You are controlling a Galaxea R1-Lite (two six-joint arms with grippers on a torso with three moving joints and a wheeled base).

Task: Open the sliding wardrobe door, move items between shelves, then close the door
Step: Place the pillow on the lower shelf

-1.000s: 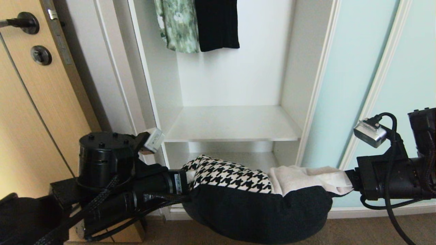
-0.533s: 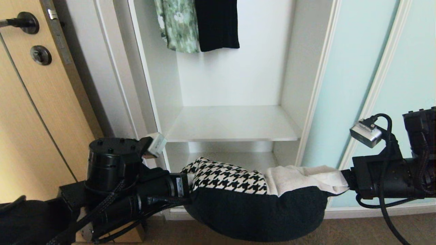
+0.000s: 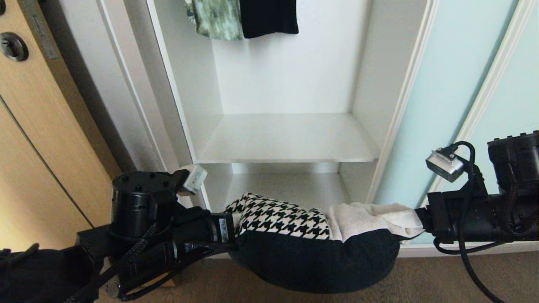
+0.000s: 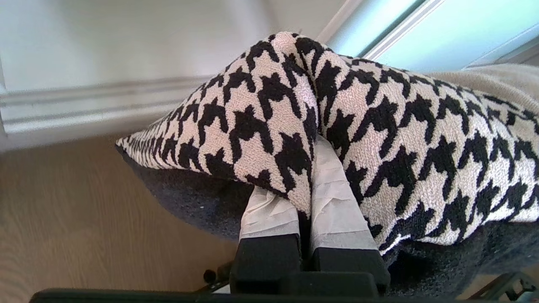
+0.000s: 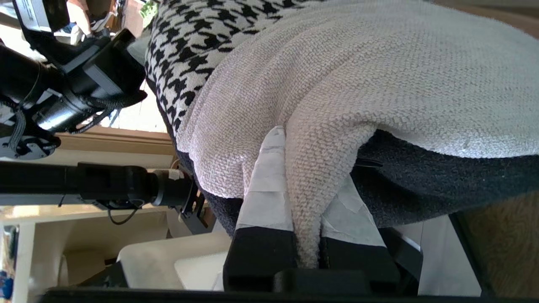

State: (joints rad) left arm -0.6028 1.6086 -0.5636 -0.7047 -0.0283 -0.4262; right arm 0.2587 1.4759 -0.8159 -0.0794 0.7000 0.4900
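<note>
Nowhere legible writing: houndstooth cushion [image 3: 280, 219], its cream part [image 3: 370, 216], small blurred arm label [image 3: 222, 229].

Houndstooth cushion [image 4: 261, 122]: coarse woven cloth, nubbly; charcoal back fuzzy, matt. Its cream part: rough knit-like fabric. Fingers [image 4: 334, 198] w/ wrinkled white tape over matt black plastic. Shelves [image 3: 286, 139]: smooth white laminate, slight sheen. Door [image 3: 442, 84]: frosted aqua glass, pale metal frame. Floor [image 4: 63, 219]: wood grain, matt.

light: bright, soft daylight; shadows: faint | left wrist background: blurred
</note>
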